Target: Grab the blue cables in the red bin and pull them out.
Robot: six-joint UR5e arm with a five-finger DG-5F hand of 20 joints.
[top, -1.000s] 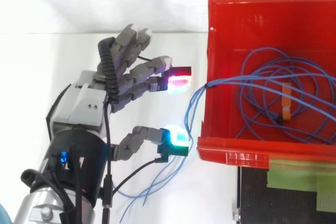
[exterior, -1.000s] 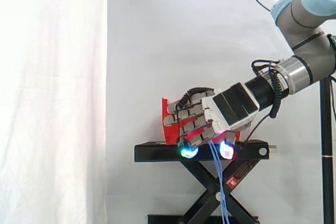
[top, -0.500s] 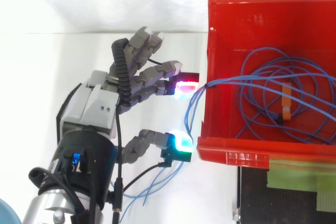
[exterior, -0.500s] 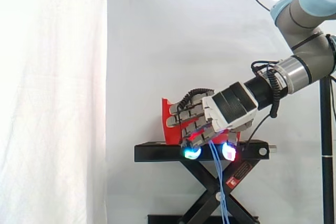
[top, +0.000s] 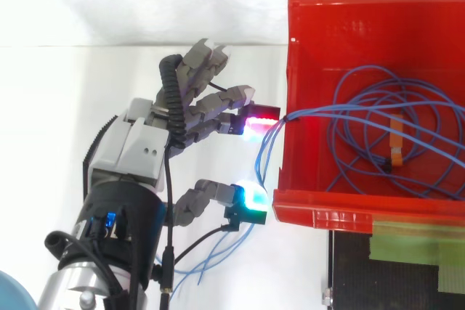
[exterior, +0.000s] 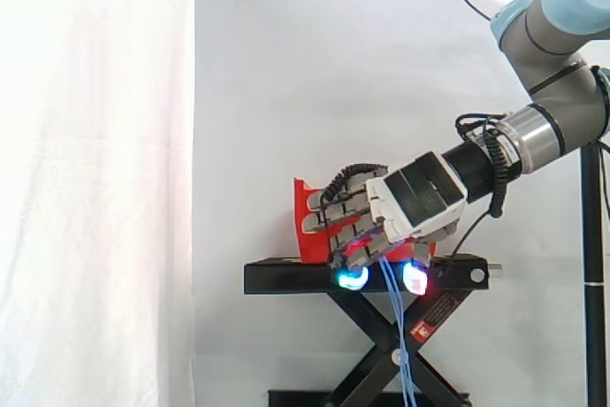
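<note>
Hand point(top: 142, 154) is hovering just outside the red bin point(top: 327, 215), fingers spread loose, gripping nothing. Blue cables point(top: 320, 112) are lying coiled in the bin, strands draping over its rim between thumb and fingers. The orange tag point(top: 395, 143) on them is showing nothing readable.

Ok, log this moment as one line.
hand: open, beside red bin | blue cables: coiled inside, ends hanging over wall | grasp: not yet

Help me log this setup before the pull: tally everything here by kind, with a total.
Red bin: 1
Bundle of blue cables: 1
Orange tie on the bundle: 1
Black stand: 1
Patch of green tape: 1
Robot hand: 1
Total: 6
</note>
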